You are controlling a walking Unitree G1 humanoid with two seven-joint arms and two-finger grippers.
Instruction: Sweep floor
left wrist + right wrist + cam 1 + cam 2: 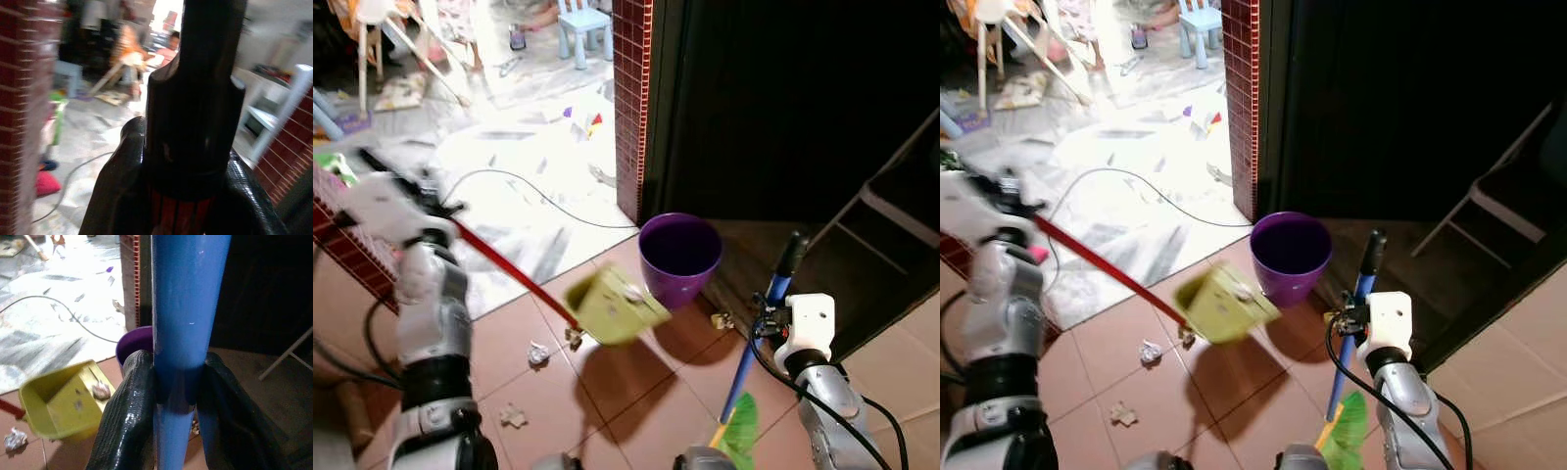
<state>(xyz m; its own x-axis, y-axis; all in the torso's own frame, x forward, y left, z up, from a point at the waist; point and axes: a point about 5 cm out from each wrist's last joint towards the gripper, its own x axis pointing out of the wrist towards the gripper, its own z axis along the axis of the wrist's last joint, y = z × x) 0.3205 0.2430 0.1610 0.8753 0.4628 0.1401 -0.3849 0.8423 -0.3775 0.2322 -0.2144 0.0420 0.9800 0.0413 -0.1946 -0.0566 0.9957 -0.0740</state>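
**Dustpan raised beside purple bin, broom held upright**

Far left: left gripper (186, 196) clamped around the red handle (504, 266) of a yellow-green dustpan (612, 305). Dustpan lifted off the tiled floor (636, 392), blurred, just beside the purple bin (679, 257), with a crumpled scrap (101, 389) inside. More paper scraps (538, 353) scattered on the tiles below. Further right: right gripper (168, 401) closed on the blue broom pole (183, 308), pole upright, green bristles (736, 431) low near the floor.
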